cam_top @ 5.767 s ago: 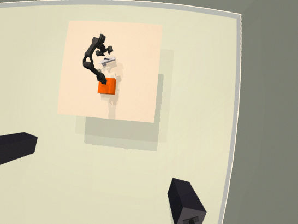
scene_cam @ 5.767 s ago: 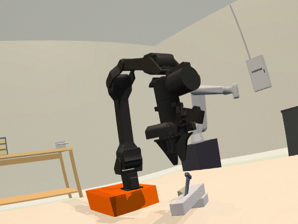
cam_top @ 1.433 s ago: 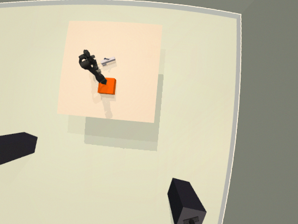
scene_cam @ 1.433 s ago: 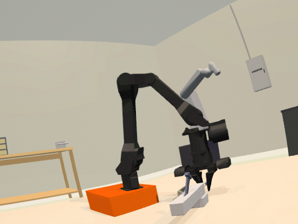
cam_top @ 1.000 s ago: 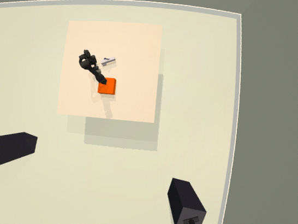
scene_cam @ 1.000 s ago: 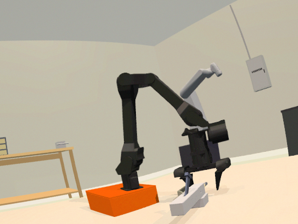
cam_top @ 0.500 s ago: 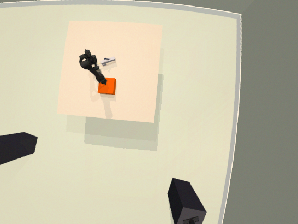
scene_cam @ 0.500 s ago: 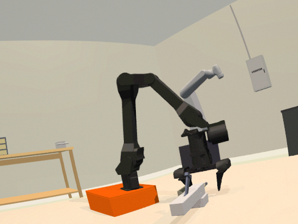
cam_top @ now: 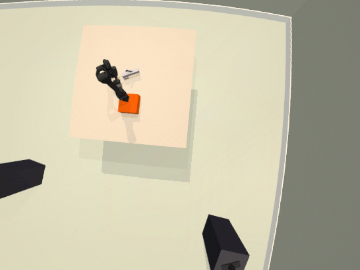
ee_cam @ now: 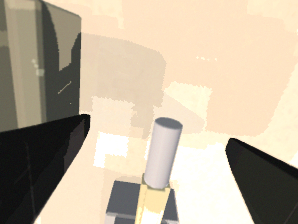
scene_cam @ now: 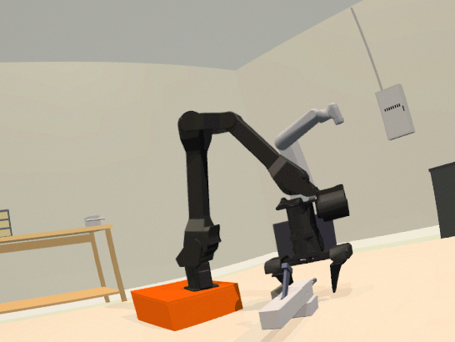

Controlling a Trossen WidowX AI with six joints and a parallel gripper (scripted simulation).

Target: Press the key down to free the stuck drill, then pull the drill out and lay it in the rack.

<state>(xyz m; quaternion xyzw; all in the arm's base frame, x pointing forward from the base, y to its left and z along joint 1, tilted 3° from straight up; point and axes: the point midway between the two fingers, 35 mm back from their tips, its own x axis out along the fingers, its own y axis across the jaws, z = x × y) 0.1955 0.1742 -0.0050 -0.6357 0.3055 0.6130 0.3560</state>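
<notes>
A long grey block (scene_cam: pixel 287 306) lies on the table beside the orange arm base (scene_cam: pixel 187 306); it also shows in the overhead view (cam_top: pixel 130 74). A slim blue-grey piece (scene_cam: pixel 286 280) sticks up from the block at a slant, and a thin pin (scene_cam: pixel 312 282) juts from its far end. In the wrist view a grey cylinder (ee_cam: pixel 162 152) stands on a cream stem over a blue-grey plate. I cannot tell which part is the key and which the drill. My gripper (scene_cam: pixel 306 280) hangs just beside the block, fingers wide open on either side of the cylinder (ee_cam: pixel 158 134), touching nothing.
A white robot arm (scene_cam: pixel 308 123) and a dark box stand behind my gripper. A wooden shelf table (scene_cam: pixel 58 259) is at the far left, and a dark cabinet (scene_cam: pixel 443 200) at the right wall. Two dark camera housings (cam_top: pixel 224 243) stand on the floor.
</notes>
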